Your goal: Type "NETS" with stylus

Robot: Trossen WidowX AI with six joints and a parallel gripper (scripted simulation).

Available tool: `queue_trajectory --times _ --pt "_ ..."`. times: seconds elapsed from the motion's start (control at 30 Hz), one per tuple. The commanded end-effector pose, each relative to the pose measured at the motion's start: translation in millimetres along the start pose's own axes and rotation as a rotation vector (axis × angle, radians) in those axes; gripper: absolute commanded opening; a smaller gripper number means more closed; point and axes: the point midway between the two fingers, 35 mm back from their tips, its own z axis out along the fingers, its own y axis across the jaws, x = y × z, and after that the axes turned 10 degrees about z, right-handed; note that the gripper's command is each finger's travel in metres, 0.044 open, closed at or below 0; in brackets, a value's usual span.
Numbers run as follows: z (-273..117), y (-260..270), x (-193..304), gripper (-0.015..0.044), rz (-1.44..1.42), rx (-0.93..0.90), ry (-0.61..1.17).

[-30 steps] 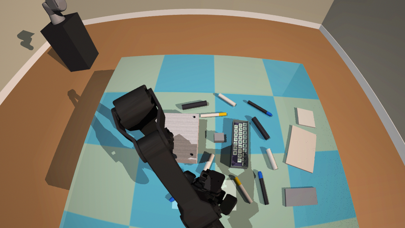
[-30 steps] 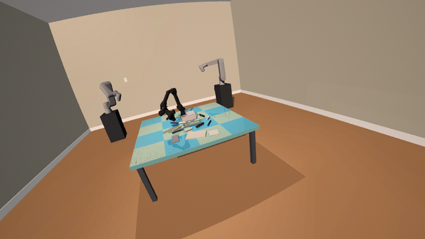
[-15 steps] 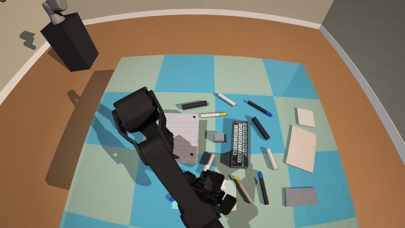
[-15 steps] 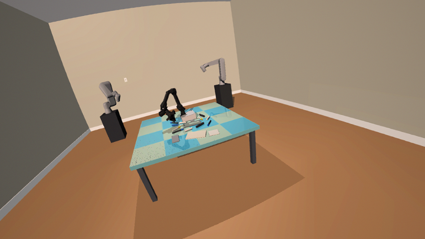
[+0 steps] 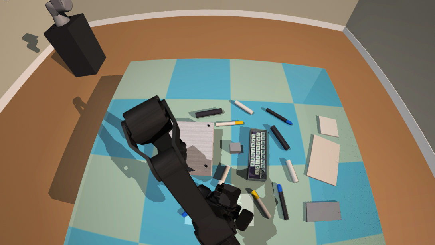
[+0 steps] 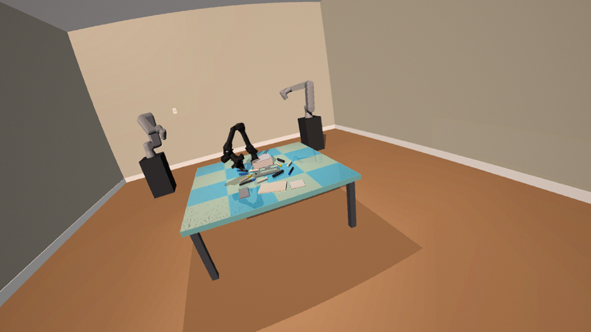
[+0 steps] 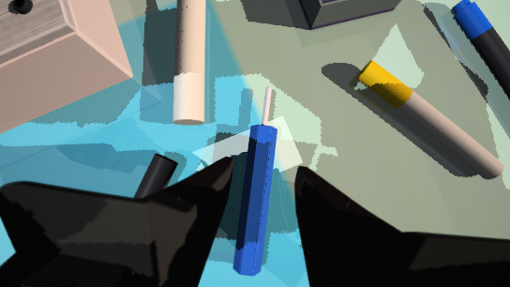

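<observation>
The stylus point(image 7: 257, 197), a blue hexagonal rod with a thin pale tip, lies on the desk in the wrist view; the arm hides it in the top view. My gripper point(image 7: 264, 170) is open above it, one finger on each side of the blue body, with gaps on both sides. The keyboard point(image 5: 252, 174) point(image 7: 352, 15) lies beyond, only its near corner showing in the wrist view. In the top view, N point(image 5: 263, 142) and S point(image 5: 263, 133) are in its right column, T point(image 5: 258, 157) in the middle one and E point(image 5: 252, 159) in the left one.
A pale wooden block point(image 5: 200, 137) point(image 7: 42, 80) stands left of the keyboard, with a small grey cube point(image 5: 234, 147) between. A white cylinder point(image 7: 189, 61), a yellow-ended pen point(image 7: 436, 117) point(image 5: 261, 205) and a dark rod point(image 7: 157, 175) lie around the stylus. Several other pens surround the keyboard.
</observation>
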Motion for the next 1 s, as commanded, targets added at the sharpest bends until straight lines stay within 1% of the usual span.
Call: queue_trajectory --times 0.0,0.97 --pt "4 2 1 0.0150 0.000 -0.006 -0.006" --pt "17 -1 8 0.0150 0.000 -0.006 -0.006"
